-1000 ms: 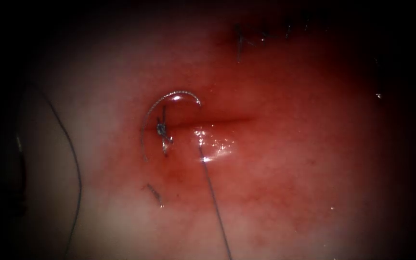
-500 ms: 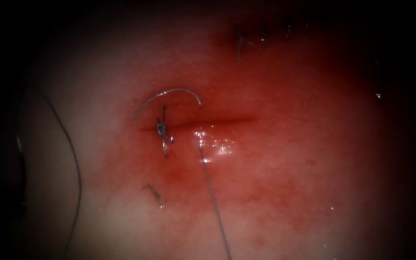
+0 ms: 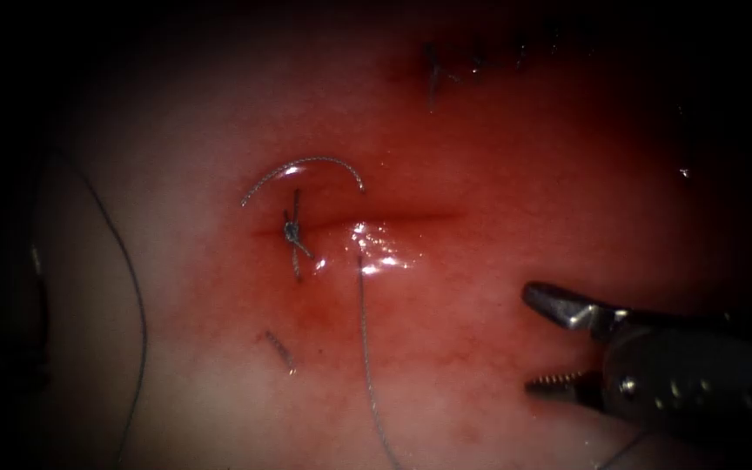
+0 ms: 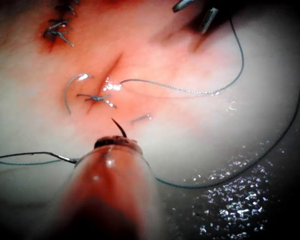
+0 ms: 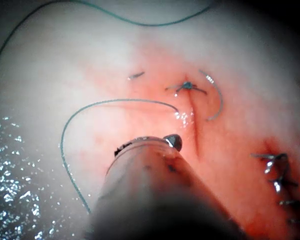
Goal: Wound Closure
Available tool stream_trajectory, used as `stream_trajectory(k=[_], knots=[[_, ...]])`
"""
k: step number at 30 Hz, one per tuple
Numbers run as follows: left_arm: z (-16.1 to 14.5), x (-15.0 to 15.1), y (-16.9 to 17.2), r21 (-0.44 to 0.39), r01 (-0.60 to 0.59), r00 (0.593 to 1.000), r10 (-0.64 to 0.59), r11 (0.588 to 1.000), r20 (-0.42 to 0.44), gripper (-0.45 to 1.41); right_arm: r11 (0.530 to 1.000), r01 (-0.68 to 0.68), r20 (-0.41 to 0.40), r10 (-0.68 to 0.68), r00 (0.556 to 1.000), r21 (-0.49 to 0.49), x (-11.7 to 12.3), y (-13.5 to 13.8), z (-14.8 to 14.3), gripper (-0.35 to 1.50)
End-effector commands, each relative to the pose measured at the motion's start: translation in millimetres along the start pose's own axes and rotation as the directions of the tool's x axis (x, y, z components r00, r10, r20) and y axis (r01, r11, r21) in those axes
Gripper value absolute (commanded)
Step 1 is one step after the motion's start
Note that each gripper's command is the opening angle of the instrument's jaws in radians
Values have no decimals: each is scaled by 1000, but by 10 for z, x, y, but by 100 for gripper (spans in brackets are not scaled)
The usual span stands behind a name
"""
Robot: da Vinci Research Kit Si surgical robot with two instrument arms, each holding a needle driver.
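The left tool's (image 4: 118,142) jaws are clamped on the needle (image 4: 119,128). The grip itself sits behind the tool's tip, so where along the curve it falls cannot be told. The dark point sticks up clear of the tissue (image 3: 498,261), and the needle is not in it. Holding it off the surface probably keeps the point from snagging.

Thread (image 3: 137,322) lies slack in a long loop well left of the cut (image 3: 411,217). The slack suggests nothing is pulling on the stitch.

At the cut's left end sits a knot (image 3: 291,231) with short tails across the line. A loose arc (image 3: 306,162) of thread curves just above it. Right of the knot, a strand (image 3: 365,348) leaves the tissue beside the glistening red fluid (image 3: 385,255) and runs down toward the near edge. It likely marks where the next stitch was placed.

The right tool (image 3: 528,338) hovers well right of that strand, jaws apart and empty. Wide open like that, it looks ready to take hold of something rather than to cut.
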Motion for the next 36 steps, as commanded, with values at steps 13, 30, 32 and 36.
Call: stream_trajectory(k=[13, 30, 32, 36], knots=[[9, 1, 1, -3, 0, 1000, 0, 1000, -2, -45, 984, -160, -6, 160, 987, -79, 50, 44, 142, 96], [8, 0, 1, -3, -1, 1000, 1, 1000, -2, -45, 996, -93, 32, 92, 995, 10, 35, 4, 261, 79], [8, 0, 1, -3, -1, 1000, 1, 1000, -2, -45, 998, -68, 37, 67, 997, 17, 36, 3, 265, 74], [8, 0, 1, -4, -1, 1000, 1, 1000, -2, -45, 999, -32, 60, 30, 998, 43, 35, 0, 273, 39]])
